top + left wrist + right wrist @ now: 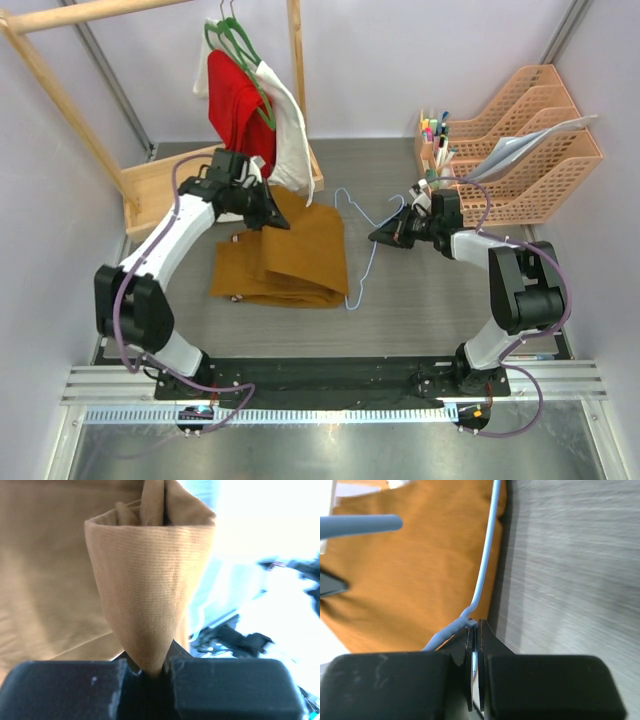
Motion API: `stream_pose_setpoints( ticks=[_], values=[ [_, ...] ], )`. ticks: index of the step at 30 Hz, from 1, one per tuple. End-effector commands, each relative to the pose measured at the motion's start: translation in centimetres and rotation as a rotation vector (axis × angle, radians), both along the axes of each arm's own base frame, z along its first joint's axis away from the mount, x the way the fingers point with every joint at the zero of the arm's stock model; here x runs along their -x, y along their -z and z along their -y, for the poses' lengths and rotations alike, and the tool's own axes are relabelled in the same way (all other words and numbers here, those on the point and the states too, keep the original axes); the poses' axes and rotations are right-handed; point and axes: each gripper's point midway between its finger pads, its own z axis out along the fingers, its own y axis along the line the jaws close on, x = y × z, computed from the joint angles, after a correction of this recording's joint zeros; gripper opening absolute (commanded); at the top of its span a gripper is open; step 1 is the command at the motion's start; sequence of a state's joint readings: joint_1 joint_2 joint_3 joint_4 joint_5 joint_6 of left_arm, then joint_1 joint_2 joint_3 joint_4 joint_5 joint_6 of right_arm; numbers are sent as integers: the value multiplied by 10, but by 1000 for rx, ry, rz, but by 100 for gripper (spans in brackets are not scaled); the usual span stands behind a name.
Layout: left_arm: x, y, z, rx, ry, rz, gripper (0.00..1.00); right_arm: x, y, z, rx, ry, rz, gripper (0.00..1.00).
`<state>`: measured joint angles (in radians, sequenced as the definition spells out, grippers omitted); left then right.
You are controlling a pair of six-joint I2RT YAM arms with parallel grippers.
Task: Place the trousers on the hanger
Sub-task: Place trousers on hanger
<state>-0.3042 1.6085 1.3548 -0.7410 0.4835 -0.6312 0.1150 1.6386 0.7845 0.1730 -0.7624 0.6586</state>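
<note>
Underneath everything, a grey wood-grain table. At the far left, a pale wooden clothes rack with slanted posts and a box-like base. Left of centre on the table, the mustard-brown trousers, folded into a thick stack of layers, near end toward the arm bases, far end below the hung clothes. At the far right, a row of peach plastic file trays with a grey sheet poking out. Hanging from the rack on green hangers: a red garment and, just beside it on the right, a white garment. Along the right edge of the trousers, the thin light-blue wire hanger, lower corner by the cloth's near right corner, hook end off to the right. Left gripper clamped tight on a pinched cone of trouser fabric at the far end, cloth wedged between the black fingers in the wrist view. Right gripper closed on the hanger wire, blue strand nipped between the two pads, remainder running away along the ochre cloth edge. Beside the trays, a small holder of coloured pens
</note>
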Motion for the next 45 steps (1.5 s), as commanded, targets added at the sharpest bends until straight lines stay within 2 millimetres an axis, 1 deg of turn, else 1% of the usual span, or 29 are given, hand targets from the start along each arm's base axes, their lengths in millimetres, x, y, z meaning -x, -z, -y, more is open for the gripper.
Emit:
stream_pose_setpoints(
  ticks=[1,3,6,7,10,11,13,14,15,16,17,20,21,24,25,27,28,29,31,32,33,34,36,38,39,40,43,44,45],
  values=[
    [9,-70,-13,142,1,101,0,2,25,12,74,40,-49,1],
    [10,-85,-21,165,-20,129,0,0,26,12,74,44,-53,1],
    [13,-95,-37,163,-60,134,0,-2,28,12,75,48,-58,1],
    [14,-94,-43,161,-77,124,0,-3,27,12,74,48,-56,1],
    [19,-76,-72,83,-150,71,0,-4,25,11,71,50,-52,1],
    [24,-58,-91,-3,-203,20,0,-3,25,10,67,48,-53,1],
    [36,-25,-109,-107,-209,-64,0,-4,24,8,58,50,-52,1],
    [44,-10,-115,-148,-212,-109,0,-5,25,8,53,49,-55,1],
    [56,15,-124,-210,-218,-176,0,-5,24,7,45,49,-55,1],
    [61,30,-127,-234,-209,-209,0,-6,24,6,43,48,-56,1],
    [73,48,-130,-256,-198,-262,0,-6,25,6,42,45,-60,1],
    [79,84,-144,-350,-191,-324,0,-6,26,6,48,40,-56,1],
    [75,91,-151,-391,-198,-321,0,-6,27,6,49,38,-57,1],
    [62,111,-164,-469,-188,-305,17,-3,30,6,55,25,-59,1],
    [56,119,-167,-493,-174,-304,26,-2,30,5,52,20,-60,1],
    [45,120,-172,-513,-134,-254,34,-2,29,5,49,14,-58,1],
    [36,117,-169,-489,-116,-211,39,-2,29,4,49,6,-52,1],
    [26,102,-164,-463,-96,-141,51,-2,27,3,46,-2,-47,1],
    [13,80,-159,-436,-31,-26,64,-2,25,1,38,-12,-42,1],
    [7,62,-153,-408,-12,35,84,-1,23,0,34,-19,-40,1],
    [7,44,-154,-417,22,112,93,0,23,-1,33,-24,-39,1],
    [12,35,-154,-412,43,133,98,0,23,-2,32,-29,-34,1],
    [23,3,-135,-298,137,223,100,1,21,-6,28,-38,-26,1],
    [46,-15,-119,-218,328,310,100,0,18,-6,26,-38,-20,1],
    [61,-30,-101,-119,418,361,100,0,17,-6,26,-42,-15,1],
    [82,-29,-95,-124,563,377,100,1,18,-7,27,-45,-14,1],
    [123,-26,-82,-118,802,375,100,2,19,-6,33,-48,-15,1],
    [132,-18,-80,-116,840,357,100,2,20,-5,37,-47,-20,1],
    [137,-8,-77,-182,906,347,100,3,20,-6,37,-49,-20,1]
  ],
)
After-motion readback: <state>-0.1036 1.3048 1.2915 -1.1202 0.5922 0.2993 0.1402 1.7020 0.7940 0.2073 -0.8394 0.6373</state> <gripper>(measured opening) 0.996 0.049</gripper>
